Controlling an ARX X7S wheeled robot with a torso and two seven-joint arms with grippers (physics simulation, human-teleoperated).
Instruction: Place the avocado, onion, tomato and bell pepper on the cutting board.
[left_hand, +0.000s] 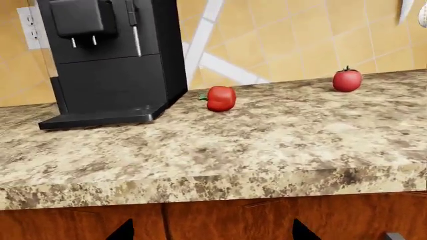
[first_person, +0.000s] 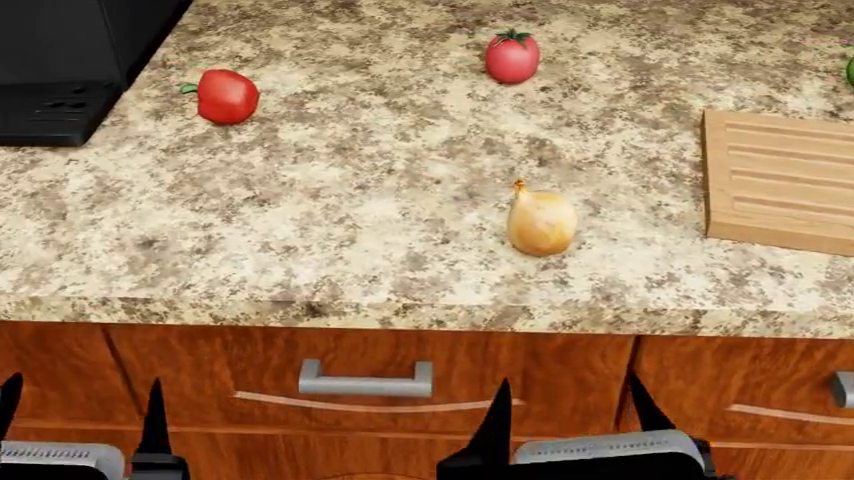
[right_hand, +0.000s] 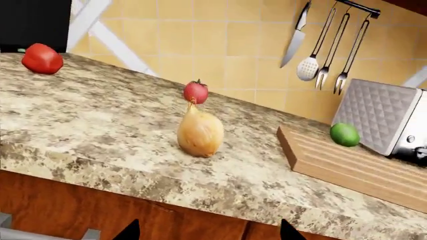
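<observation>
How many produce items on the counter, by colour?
Red: 2, the lobed red bell pepper and the small round red tomato
Yellow-tan: 1, the round papery onion
Green: 1, the smooth green avocado, just beyond the grooved light-wood cutting board
Total: 4

Light is even and bright, with all three views sharp (no blur or edge distortion). Soft, faint shadows sit under the onion (first_person: 541, 223) on the worktop (first_person: 360, 230).
</observation>
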